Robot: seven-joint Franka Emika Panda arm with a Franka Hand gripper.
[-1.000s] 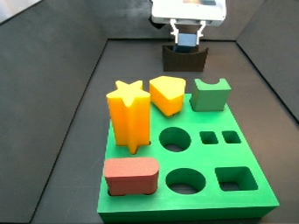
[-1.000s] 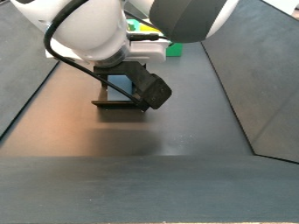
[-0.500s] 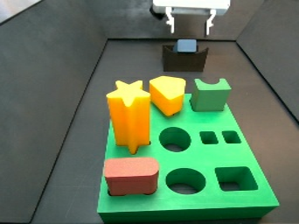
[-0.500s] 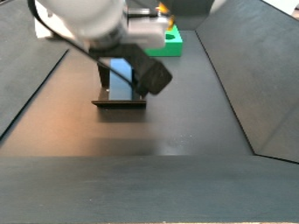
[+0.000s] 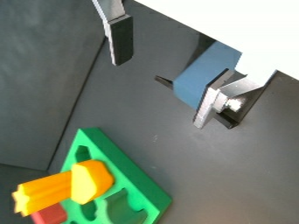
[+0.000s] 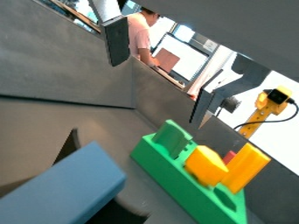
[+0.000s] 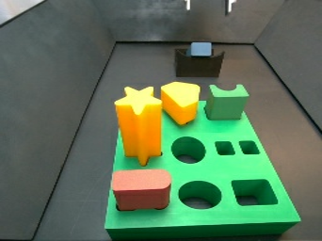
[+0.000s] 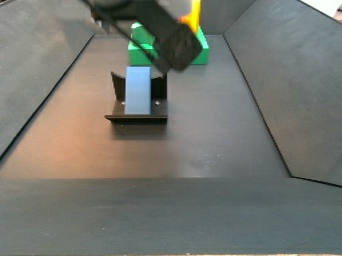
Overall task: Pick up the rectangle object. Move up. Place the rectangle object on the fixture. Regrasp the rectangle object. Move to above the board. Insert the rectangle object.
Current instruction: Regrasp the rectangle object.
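Rectangle object (image 7: 201, 50) rests in the notch of the fixture (image 7: 198, 65), upper centre of a side view; in a side view it leans at a slant against the bracket (image 8: 138, 88). Claw (image 7: 208, 5) sits at the top edge, directly above the block and well clear of it. In a wrist view the fingers (image 5: 119, 38) stand apart with nothing between them. Board (image 7: 214, 188) occupies the lower frame, carrying an orange star piece (image 7: 139, 125) and a red block (image 7: 139, 189).

Matt rectangle object (image 8: 138, 87) (plastic-looking), gripper (image 5: 170, 72) above
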